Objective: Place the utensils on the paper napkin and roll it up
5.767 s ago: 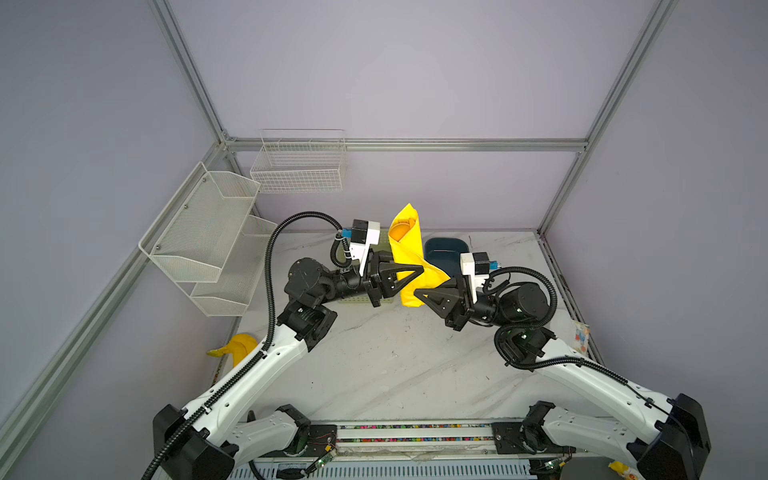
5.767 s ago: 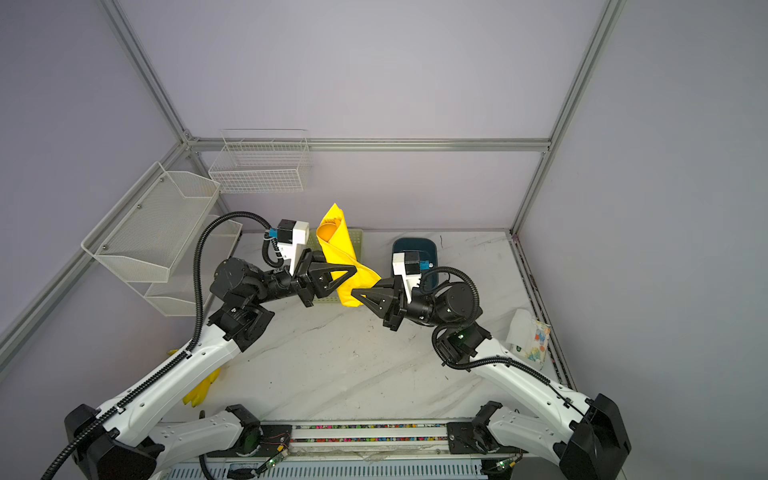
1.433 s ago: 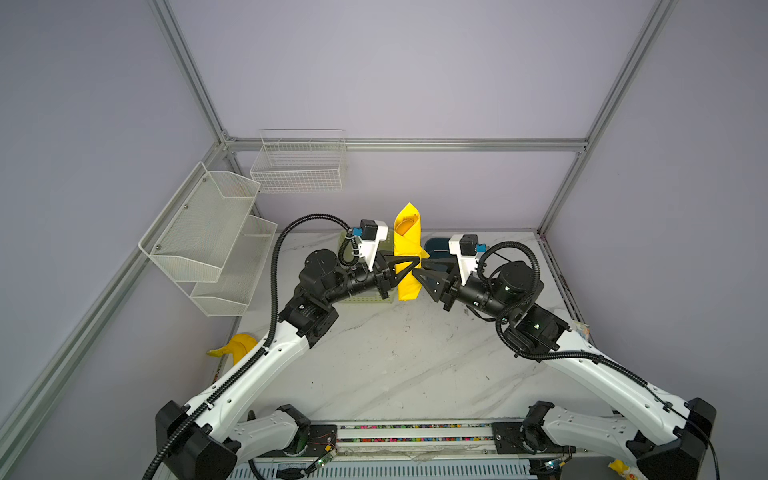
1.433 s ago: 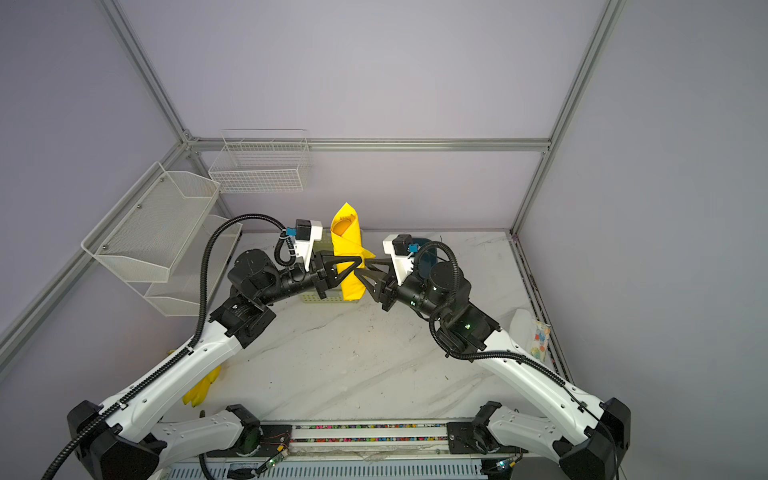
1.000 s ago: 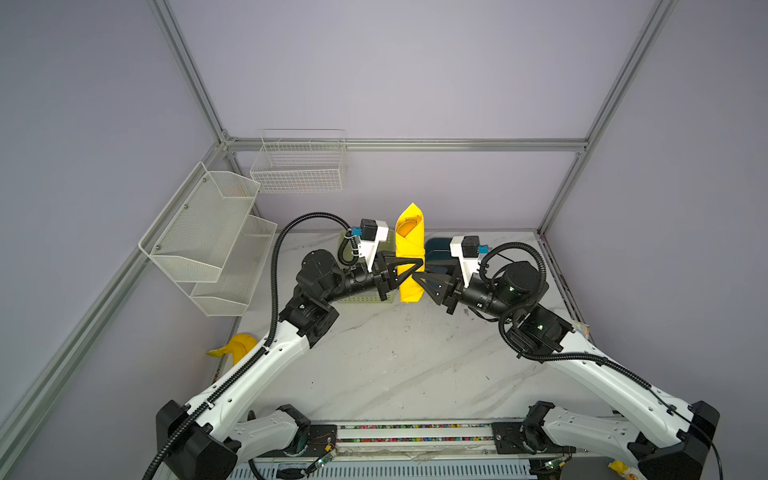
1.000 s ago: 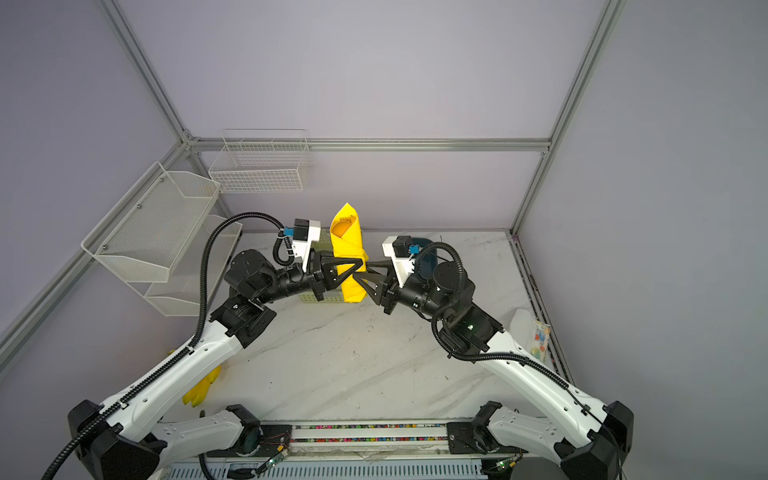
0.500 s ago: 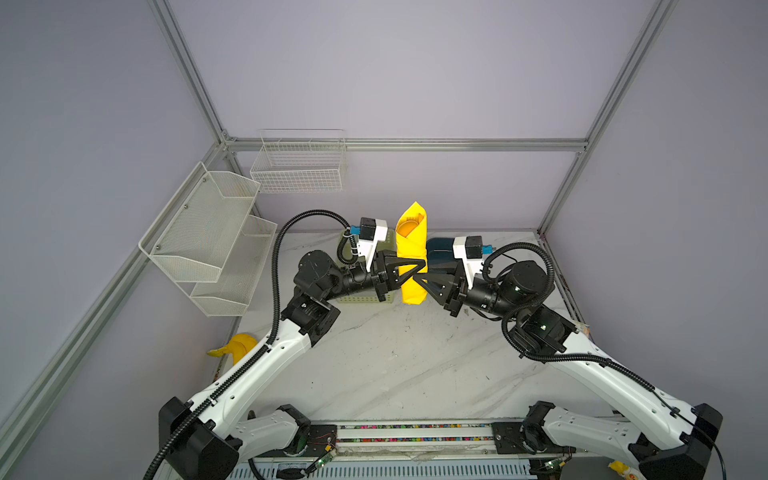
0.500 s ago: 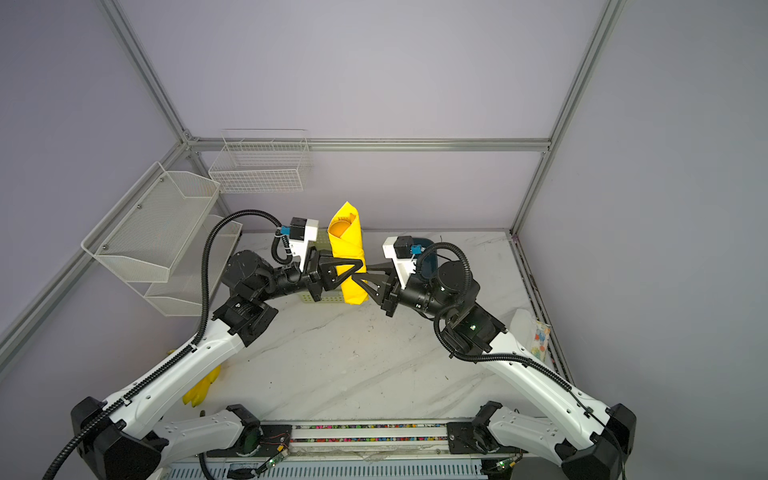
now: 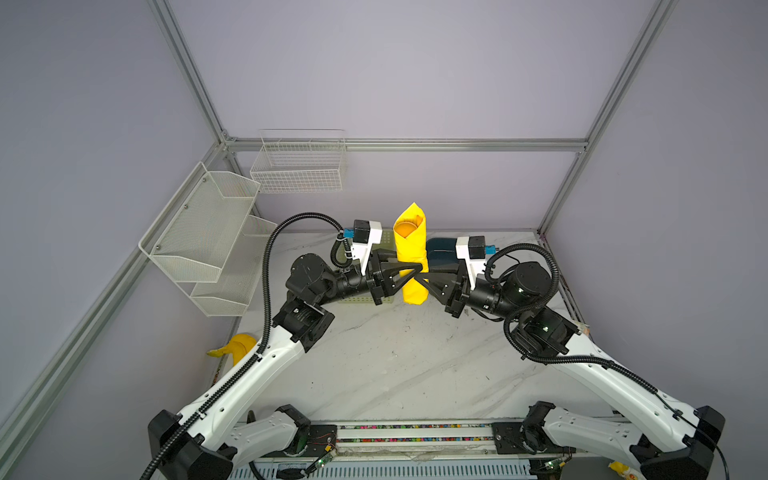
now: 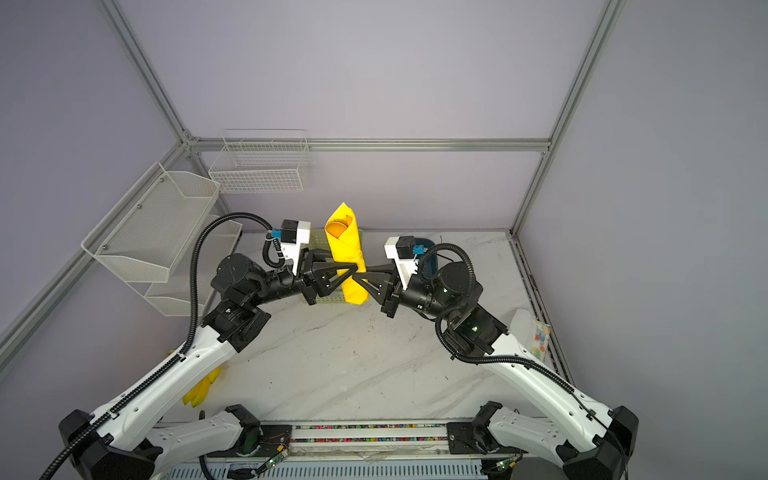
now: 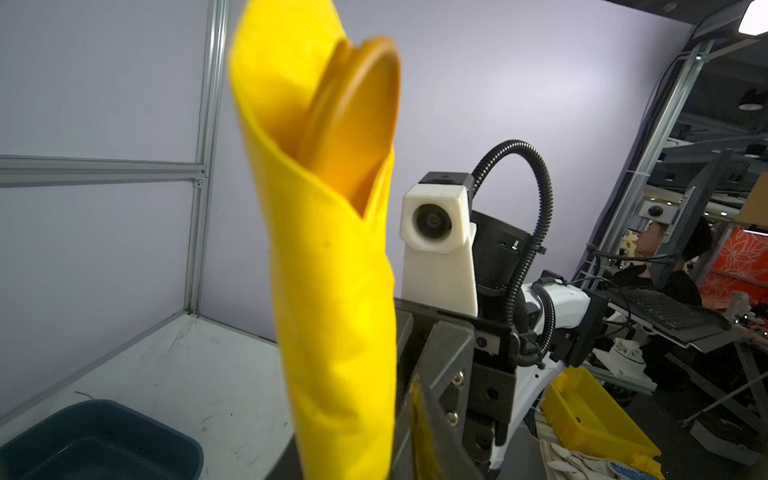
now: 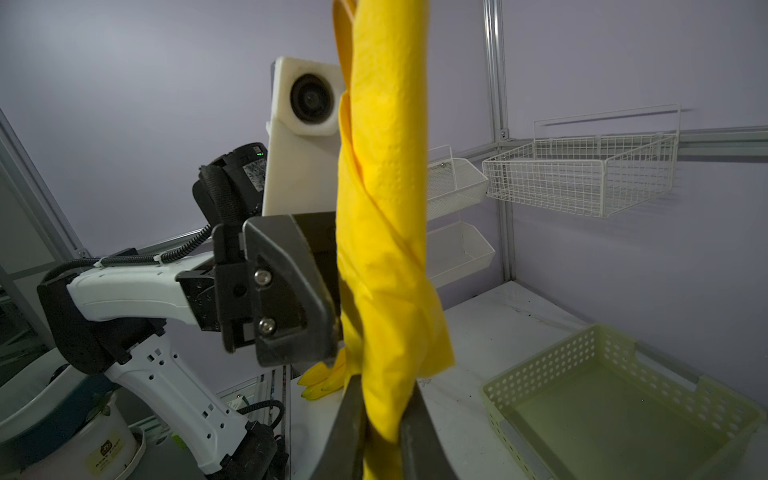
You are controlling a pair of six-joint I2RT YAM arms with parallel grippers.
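Paper napkin point(image 9: 411, 249): rolled into a tube, standing upright in mid-air over the worktop's point(image 9: 395, 365) far edge, near the green basket point(image 12: 623, 399)
Utensils point(image 9: 404, 228): wrapped inside, only the spoon point(image 11: 353, 116) peeks from the open top
Right pincer point(image 12: 380, 428): clamped on the roll's lower end
Left pincer point(image 9: 409, 272): fingers either side of the roll, gripping or slack I cannot tell

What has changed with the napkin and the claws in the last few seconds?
The paper napkin, earlier flared with a loose flap, is now a slim upright roll. The right claw has closed on the roll. The left claw stays against it; its grip is unclear. The spoon still peeks out; the green basket has not moved.
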